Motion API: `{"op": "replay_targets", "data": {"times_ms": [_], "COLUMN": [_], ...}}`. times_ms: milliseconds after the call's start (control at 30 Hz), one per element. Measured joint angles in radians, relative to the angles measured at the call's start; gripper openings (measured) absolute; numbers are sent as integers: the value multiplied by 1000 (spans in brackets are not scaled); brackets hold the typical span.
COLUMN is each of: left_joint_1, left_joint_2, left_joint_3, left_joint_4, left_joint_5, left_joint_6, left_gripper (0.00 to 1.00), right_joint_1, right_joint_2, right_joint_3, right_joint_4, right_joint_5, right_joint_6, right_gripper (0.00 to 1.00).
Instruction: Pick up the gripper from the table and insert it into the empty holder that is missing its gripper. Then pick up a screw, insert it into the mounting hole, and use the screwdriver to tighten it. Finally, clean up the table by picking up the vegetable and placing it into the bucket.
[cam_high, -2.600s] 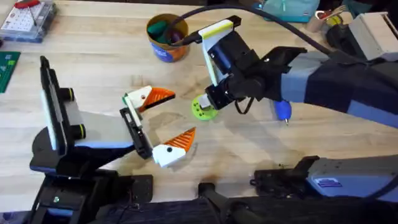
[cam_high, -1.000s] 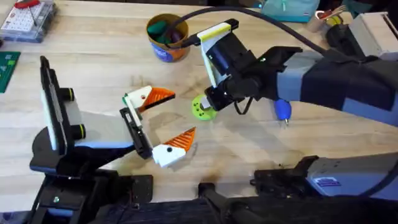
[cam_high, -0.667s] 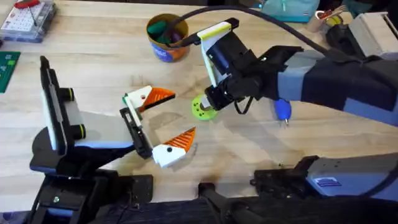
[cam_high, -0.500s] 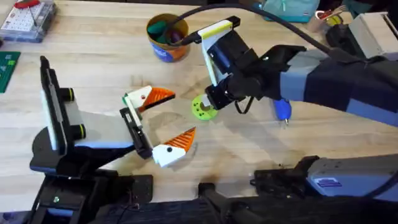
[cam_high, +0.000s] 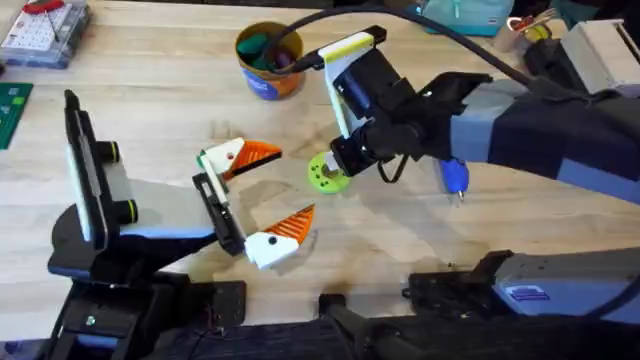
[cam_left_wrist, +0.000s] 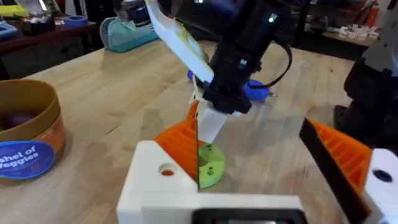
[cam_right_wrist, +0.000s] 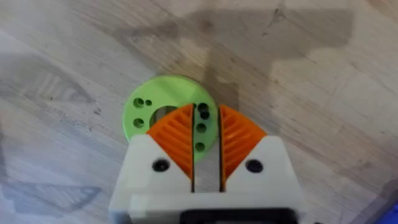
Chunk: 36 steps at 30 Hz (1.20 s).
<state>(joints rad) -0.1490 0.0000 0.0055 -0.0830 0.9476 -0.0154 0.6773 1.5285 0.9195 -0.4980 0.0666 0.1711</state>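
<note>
While your right gripper (cam_right_wrist: 205, 146) sits nearly closed above the round lime-green plastic disc (cam_high: 325, 175) flat on the light wooden table (cam_high: 160, 100), your left gripper (cam_high: 262, 195) is spread wide nearby, blue pen-shaped screwdriver (cam_high: 454, 179) lying past the right arm.

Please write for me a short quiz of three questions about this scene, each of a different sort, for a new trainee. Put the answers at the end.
1. True or false: the right gripper, white with orange ribbed pads, is closing above the flat round green disc lying on the wooden table.
2. Multiple choice: where does the blue pen-shaped screwdriver lie? A) inside the bucket B) on the table beside the right arm C) in the left gripper
3. Fill in: the left gripper hangs over the table with its fingers ____.

Key: 1 true; 2 B; 3 open. The round orange-rimmed bucket holds only coloured toy vegetables.
</note>
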Motion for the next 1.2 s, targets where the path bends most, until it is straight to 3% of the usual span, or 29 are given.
{"op": "replay_targets", "data": {"times_ms": [367,733,833,1200], "left_joint_1": [0,0,0,0], "left_joint_2": [0,0,0,0], "left_joint_3": [0,0,0,0], "left_joint_4": [0,0,0,0], "left_joint_5": [0,0,0,0], "left_joint_6": [0,0,0,0], "left_gripper": [989,989,989,989], "right_joint_1": [0,0,0,0], "right_joint_2": [0,0,1,3], "right_joint_3": [0,0,0,2], "right_joint_4": [0,4,4,4], "right_joint_5": [0,0,0,0], "right_joint_6": [0,0,0,0], "right_gripper": [103,79,7,4]}}
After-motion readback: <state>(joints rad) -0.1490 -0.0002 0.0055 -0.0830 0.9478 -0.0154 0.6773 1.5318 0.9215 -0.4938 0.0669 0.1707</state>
